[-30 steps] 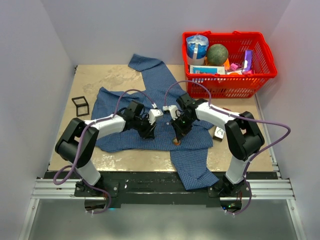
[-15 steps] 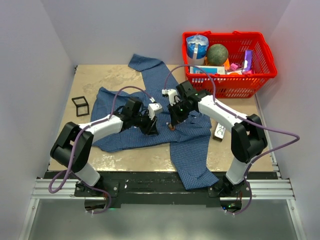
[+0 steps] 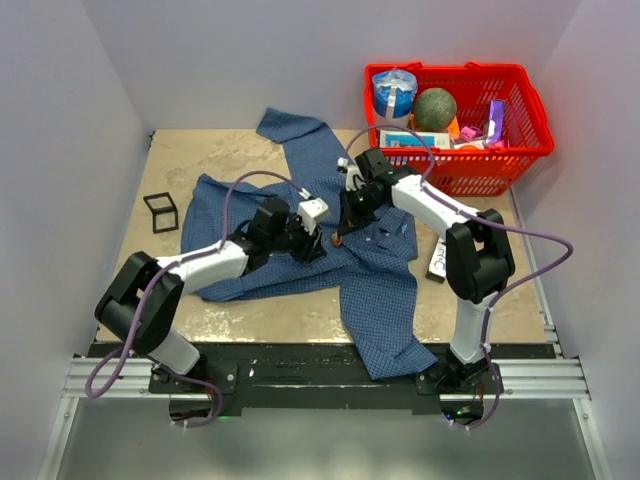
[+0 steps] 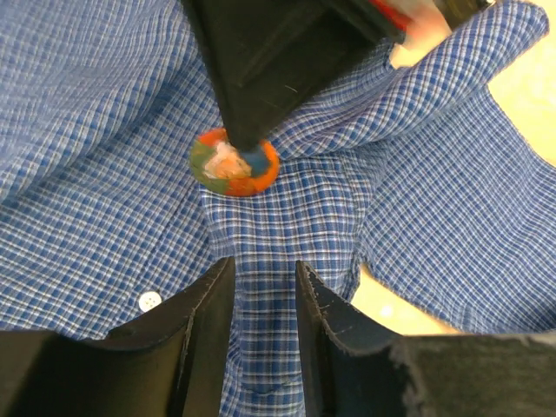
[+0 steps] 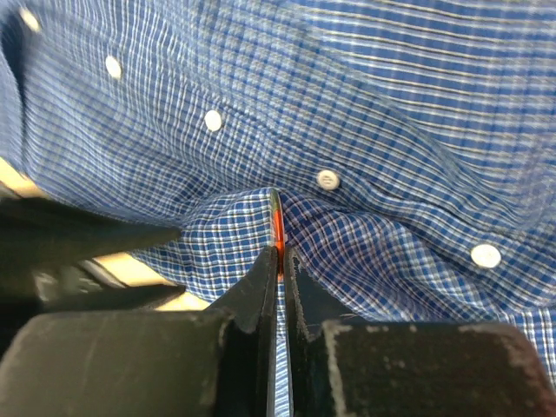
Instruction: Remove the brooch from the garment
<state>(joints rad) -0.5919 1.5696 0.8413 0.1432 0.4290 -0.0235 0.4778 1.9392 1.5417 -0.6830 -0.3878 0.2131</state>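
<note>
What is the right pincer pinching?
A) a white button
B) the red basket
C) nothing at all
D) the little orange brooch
D: the right pincer is shut on the thin orange edge of the brooch, with the shirt bunched around it.

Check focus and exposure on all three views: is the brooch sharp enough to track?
Top external: even light, soft shadows, no glare; the brooch is only a tiny speck. Left wrist: brooch crisp with clear colour, partly hidden by the right gripper; top right corner blurred and overexposed. Right wrist: shirt checks mostly sharp, brooch only an edge-on orange sliver in the right gripper.
</note>
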